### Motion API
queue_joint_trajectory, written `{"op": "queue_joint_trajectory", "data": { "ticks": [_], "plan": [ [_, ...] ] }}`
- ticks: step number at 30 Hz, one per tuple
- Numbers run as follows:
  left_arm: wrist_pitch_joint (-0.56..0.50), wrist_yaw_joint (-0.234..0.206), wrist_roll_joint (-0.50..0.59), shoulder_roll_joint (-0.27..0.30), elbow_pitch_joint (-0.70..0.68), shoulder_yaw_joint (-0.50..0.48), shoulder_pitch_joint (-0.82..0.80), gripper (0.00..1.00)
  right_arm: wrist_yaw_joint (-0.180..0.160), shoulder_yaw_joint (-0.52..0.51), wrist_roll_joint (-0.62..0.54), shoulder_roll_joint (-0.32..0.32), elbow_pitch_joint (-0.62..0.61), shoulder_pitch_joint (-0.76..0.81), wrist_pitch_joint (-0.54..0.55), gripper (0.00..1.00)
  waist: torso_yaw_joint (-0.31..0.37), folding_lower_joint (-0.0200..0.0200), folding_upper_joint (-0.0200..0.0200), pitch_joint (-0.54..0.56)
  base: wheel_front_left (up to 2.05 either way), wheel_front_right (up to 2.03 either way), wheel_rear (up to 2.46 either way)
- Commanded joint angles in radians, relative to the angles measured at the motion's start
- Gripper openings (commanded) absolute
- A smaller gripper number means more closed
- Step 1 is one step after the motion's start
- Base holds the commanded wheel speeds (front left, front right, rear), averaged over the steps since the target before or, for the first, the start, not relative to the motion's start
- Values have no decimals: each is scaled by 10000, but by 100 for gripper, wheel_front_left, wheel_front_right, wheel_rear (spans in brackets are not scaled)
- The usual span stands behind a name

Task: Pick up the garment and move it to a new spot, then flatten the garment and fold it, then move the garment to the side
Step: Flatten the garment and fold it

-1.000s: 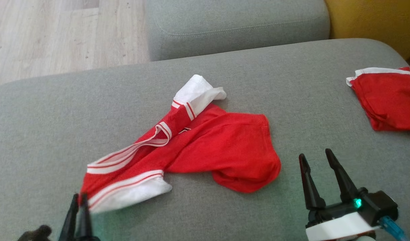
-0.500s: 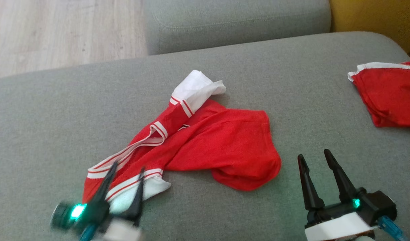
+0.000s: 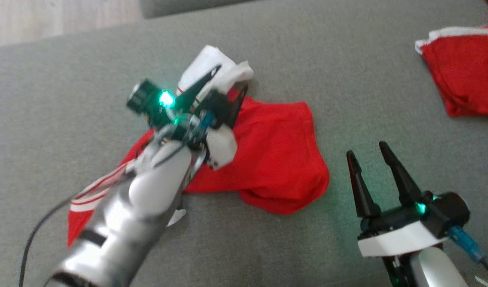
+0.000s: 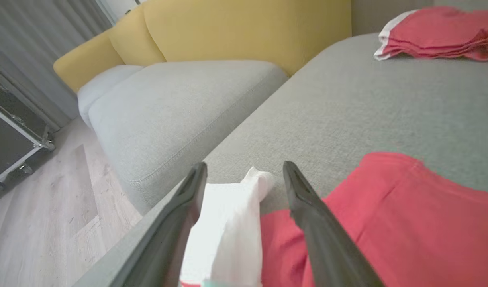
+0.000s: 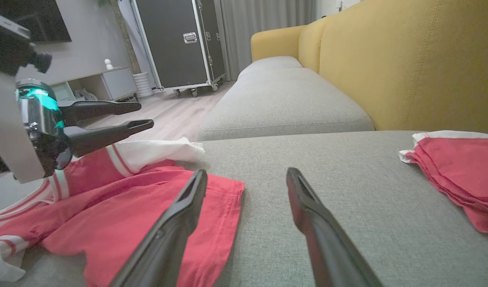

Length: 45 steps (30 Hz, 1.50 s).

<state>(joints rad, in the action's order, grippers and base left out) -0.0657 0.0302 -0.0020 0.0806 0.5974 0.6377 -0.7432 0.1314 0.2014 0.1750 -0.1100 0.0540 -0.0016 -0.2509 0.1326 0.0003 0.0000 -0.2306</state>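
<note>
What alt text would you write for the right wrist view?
A crumpled red-and-white garment lies on a grey sofa seat, ahead-left of the right gripper, jaws open. The left gripper, jaws open, hovers over its white end; a folded red garment lies at right.

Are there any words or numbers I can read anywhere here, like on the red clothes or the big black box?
None: no word, number or sign can be read in these pictures.
The red and white garment shows plain cloth and stripes, no print.
The folded red garment shows no print either.
The black case shows no label that can be read.
</note>
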Motion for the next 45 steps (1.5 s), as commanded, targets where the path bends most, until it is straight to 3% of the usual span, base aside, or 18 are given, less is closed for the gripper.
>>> {"op": "queue_joint_trajectory", "data": {
  "ticks": [1,11,19,28,29,30,31,40,45],
  "plan": [
    [-102,-10,59,56,-115,-243,-584,100,-7,229,9,-183,-347,-339,-109,100,310,-3,0,-513,0,0,0],
    [-1123,82,-520,-295,2657,138,-3301,100,-7,349,43,-304,-420,-868,-109,100,789,-3,0,-1545,0,0,0],
    [-1970,222,-1630,-302,2879,1521,-3909,100,-7,517,50,-268,-385,-944,-109,100,1046,-3,0,-1729,0,0,0],
    [-2768,-19,-1971,-303,3652,2472,-4227,100,-7,606,31,-198,-364,-1013,-109,100,1289,-3,0,-1763,0,0,0],
    [-2792,-34,-1987,-303,3731,2556,-4267,63,-7,607,24,-186,-361,-1016,-109,100,1300,-3,0,-1768,0,0,0],
    [-2781,-42,-2009,-303,3785,2633,-4299,16,-7,594,17,-173,-356,-1015,-109,100,1298,-3,0,-1767,0,0,0],
    [-2725,-46,-2033,-303,3805,2709,-4322,0,-7,572,8,-162,-352,-1009,-109,100,1279,-3,0,-1758,0,0,0],
    [-160,-486,-2122,-298,2627,3216,-3933,0,-7,78,-85,-66,-386,-607,-109,100,402,-3,0,-965,0,0,0],
    [914,-265,-2554,149,1622,3291,-2351,0,-7,-91,-95,-55,-380,-233,-109,100,-212,-3,0,-270,0,0,0]
  ]
}}
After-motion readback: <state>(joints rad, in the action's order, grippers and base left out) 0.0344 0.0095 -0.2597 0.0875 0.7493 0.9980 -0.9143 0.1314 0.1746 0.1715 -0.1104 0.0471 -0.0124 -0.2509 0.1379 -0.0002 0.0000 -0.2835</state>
